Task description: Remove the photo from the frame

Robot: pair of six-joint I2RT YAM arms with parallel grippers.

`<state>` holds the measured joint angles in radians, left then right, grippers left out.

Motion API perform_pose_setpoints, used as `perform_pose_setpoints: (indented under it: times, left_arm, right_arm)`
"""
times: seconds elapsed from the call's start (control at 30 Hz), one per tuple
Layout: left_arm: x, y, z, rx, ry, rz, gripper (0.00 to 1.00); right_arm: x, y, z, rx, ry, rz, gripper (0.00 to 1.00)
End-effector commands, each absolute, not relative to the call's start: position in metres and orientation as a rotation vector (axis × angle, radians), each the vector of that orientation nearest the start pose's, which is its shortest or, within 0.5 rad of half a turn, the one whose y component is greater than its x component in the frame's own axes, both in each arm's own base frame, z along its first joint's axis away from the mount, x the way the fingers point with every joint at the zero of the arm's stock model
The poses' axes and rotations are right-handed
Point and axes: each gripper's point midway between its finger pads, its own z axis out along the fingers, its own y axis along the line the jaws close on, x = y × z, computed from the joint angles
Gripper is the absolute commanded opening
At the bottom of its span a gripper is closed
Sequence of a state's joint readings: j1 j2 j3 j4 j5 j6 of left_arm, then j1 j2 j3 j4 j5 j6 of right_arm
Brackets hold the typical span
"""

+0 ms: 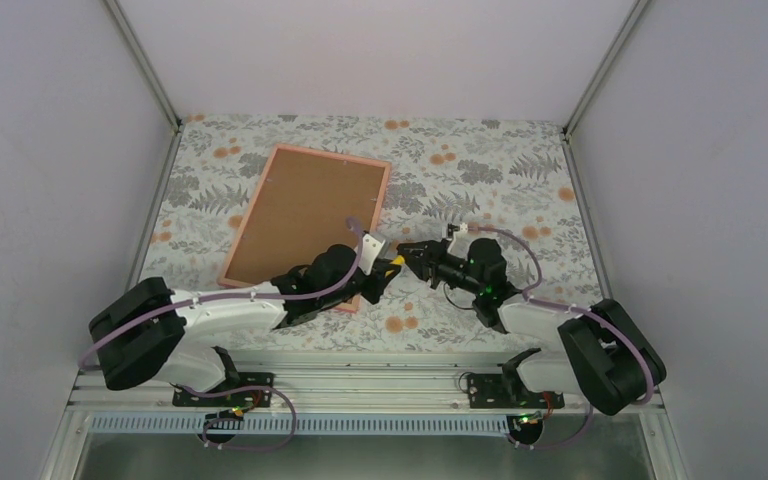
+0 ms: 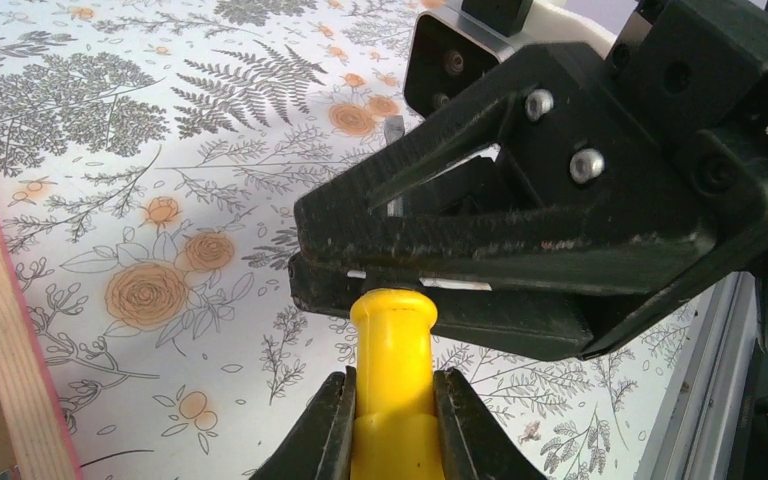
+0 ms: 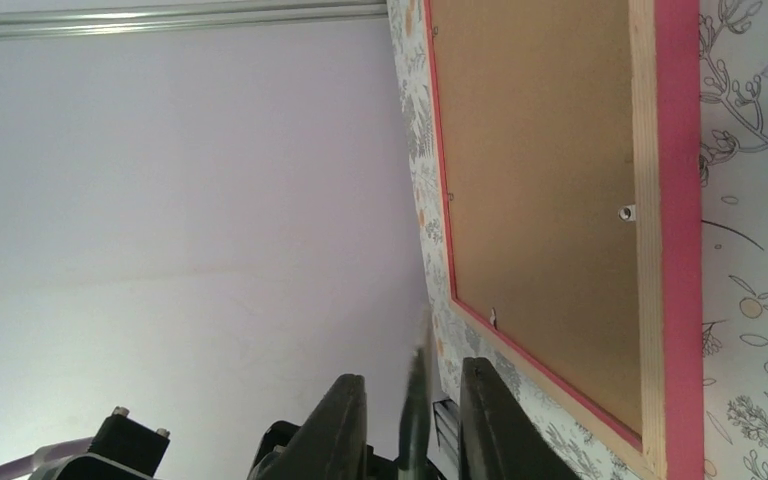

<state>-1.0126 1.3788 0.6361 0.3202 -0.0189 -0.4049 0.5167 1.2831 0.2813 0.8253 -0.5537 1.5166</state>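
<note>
**Item: yellow-handled implement, held by the left tool beside the frame**

**Location of task goods.** The frame (image 3: 678, 200) lies face down on the floral counter (image 1: 480, 170). Its brown backing board (image 3: 540, 180) faces up, with the thin pink border all round. The photo is not visible; by judgement it sits beneath that board.

**Left tool** (image 2: 392, 400). Clenched on a yellow handle (image 2: 392, 330), just off the frame's near right corner.

**Right tool** (image 3: 412, 390). It meets the left one tip to tip. A thin grey blade (image 3: 415, 420) stands between its fingers. The left wrist view suggests the jaws are nearly together on the blade, while its own view shows light on either side. It is not gripping the blade.

**Fittings.** Small pale tabs (image 3: 625, 212) sit at the board's edge; two show in the right wrist view.

**Step in hand (judgement).** The implement is being passed or re-gripped between the arms before the tabs are worked.

**Handling notes.**
- One tool should hold firmly before the other lets go, since a thin blade offers little purchase and may twist or slip.
- The hold that carries on is best taken on the handle, which leaves the blade free to work.
- Bring the blade in low and flat along the board and turn each tab aside, rather than prying upward.
- The other tool is likely needed pressing on the border, because a light frame on a smooth cloth may slide.
- Lift the board only once every tab is clear, so that the print beneath is not creased.
</note>
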Motion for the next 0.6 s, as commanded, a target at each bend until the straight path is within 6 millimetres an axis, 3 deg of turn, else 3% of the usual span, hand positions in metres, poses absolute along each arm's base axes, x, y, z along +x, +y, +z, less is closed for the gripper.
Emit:
perform_pose_setpoints:
  times: [0.0, 0.17, 0.4, 0.57]
  left_arm:
    - [0.224, -0.344, 0.159, 0.585, 1.997, -0.870, 0.02]
    - [0.230, -0.329, 0.155, 0.570, 2.033, -0.802, 0.02]
    - [0.243, -0.302, 0.140, 0.522, 2.131, -0.698, 0.02]
    - [0.252, -0.279, 0.135, 0.473, 2.171, -0.646, 0.02]
  right_arm:
    - [0.263, 0.251, 0.168, 0.483, 2.087, 1.755, 0.22]
    - [0.275, 0.244, 0.170, 0.387, 2.108, 1.582, 0.39]
    - [0.298, 0.231, 0.172, 0.270, 2.165, 1.282, 0.52]
    - [0.309, 0.227, 0.155, 0.161, 2.242, 1.080, 0.58]
